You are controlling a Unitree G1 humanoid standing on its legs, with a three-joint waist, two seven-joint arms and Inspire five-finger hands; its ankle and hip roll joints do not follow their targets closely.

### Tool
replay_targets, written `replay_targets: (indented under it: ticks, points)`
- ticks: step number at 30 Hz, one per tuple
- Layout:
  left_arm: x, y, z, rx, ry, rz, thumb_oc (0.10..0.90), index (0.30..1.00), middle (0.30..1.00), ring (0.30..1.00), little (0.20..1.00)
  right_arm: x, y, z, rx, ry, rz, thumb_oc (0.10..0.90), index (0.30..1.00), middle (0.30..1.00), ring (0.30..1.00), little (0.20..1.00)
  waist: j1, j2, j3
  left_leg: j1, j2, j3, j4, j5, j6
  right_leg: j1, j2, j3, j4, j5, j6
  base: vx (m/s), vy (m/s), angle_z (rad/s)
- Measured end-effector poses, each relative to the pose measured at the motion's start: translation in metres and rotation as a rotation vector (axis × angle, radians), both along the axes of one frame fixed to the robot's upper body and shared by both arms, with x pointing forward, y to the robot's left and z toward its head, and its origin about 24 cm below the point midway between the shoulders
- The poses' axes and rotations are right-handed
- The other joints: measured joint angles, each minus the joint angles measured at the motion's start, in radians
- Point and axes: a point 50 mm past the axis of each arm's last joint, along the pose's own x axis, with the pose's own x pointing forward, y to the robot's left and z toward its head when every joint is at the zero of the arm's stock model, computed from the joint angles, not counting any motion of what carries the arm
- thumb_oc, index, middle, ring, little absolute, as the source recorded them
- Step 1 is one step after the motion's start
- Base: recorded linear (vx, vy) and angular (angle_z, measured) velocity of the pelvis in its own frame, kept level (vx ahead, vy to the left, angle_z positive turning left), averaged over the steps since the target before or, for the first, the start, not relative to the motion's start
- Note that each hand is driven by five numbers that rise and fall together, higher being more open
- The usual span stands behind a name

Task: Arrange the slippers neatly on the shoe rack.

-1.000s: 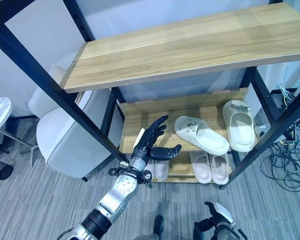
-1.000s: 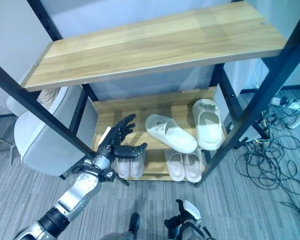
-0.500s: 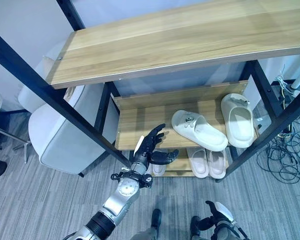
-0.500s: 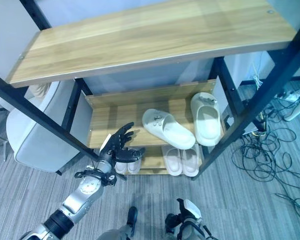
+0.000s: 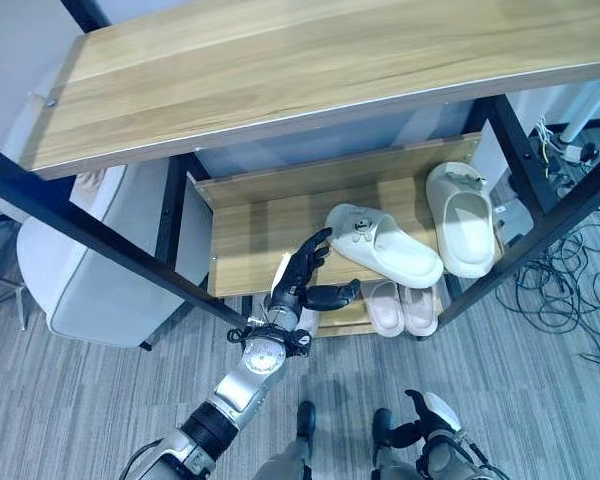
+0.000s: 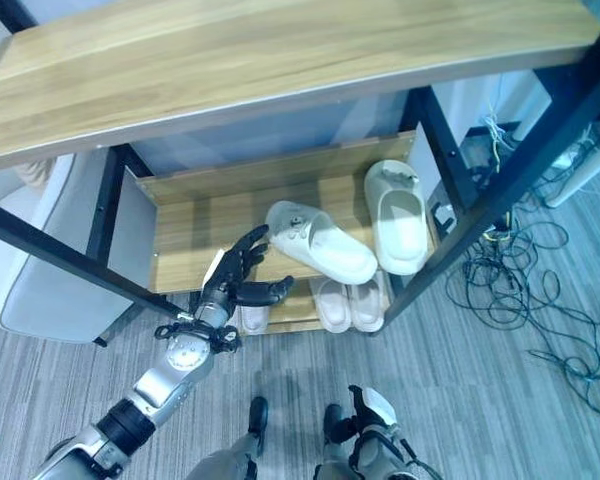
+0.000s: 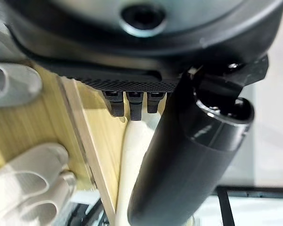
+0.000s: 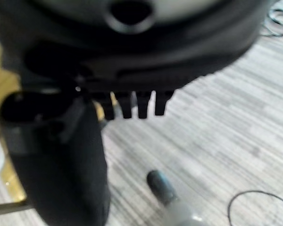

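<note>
Two cream slippers lie on the rack's middle shelf [image 5: 250, 235]. One slipper [image 5: 383, 245] lies askew across the middle, and the other slipper [image 5: 462, 218] points straight in at the right end. My left hand [image 5: 302, 278] hovers open at the shelf's front edge, fingers straight, just left of the askew slipper and not touching it. The left wrist view has my thumb [image 7: 188, 155] over the shelf edge. A pale pink pair [image 5: 400, 308] rests on the bottom shelf, with another pair [image 6: 252, 317] partly hidden behind my hand. My right hand [image 5: 422, 422] hangs low above the floor, fingers relaxed.
The wide wooden top shelf [image 5: 310, 70] overhangs the work. A black frame bar [image 5: 110, 250] runs diagonally at the left and a black post [image 5: 540, 235] stands at the right. A grey-white armchair [image 5: 90, 285] sits left of the rack. Cables [image 5: 570, 290] sprawl on the floor to the right.
The whole picture has shifted, so the camera moved. My left hand stays open at the middle shelf's front and is slightly nearer the askew slipper. The slippers have not moved.
</note>
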Motion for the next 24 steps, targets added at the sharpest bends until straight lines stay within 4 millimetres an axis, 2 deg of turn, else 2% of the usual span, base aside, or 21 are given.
replay_targets:
  ticks: [8, 14, 24]
  points:
    - [0.011, -0.005, 0.016, 0.007, -0.054, 0.005, 0.800, 0.900, 0.900, 0.900, 0.900, 0.009, 0.001, 0.004, -0.003, -0.026, 0.010, 0.800, 0.900, 0.900, 0.900, 0.900, -0.020, 0.006, 0.032, -0.009, 0.001, 0.025, 0.000, 0.000, 0.000, -0.018, 0.000, 0.022, -0.001, 0.005, 0.000, 0.02, 0.007, -0.08]
    - [0.018, -0.007, 0.025, 0.014, -0.083, 0.019, 0.800, 0.900, 0.900, 0.900, 0.900, 0.012, 0.002, 0.006, -0.009, -0.043, 0.007, 0.800, 0.900, 0.900, 0.900, 0.900, -0.024, 0.008, 0.033, -0.015, 0.001, 0.045, 0.000, 0.000, 0.000, -0.034, -0.001, 0.044, 0.000, 0.011, 0.001, 0.03, 0.003, -0.09]
    - [0.036, -0.023, 0.052, 0.030, -0.161, 0.021, 0.800, 0.900, 0.900, 0.900, 0.900, 0.017, 0.001, 0.008, -0.015, -0.058, 0.012, 0.800, 0.900, 0.900, 0.900, 0.900, -0.041, 0.024, 0.041, -0.019, 0.001, 0.056, 0.000, 0.000, 0.000, -0.043, -0.001, 0.057, 0.000, 0.015, 0.000, 0.01, -0.001, -0.02]
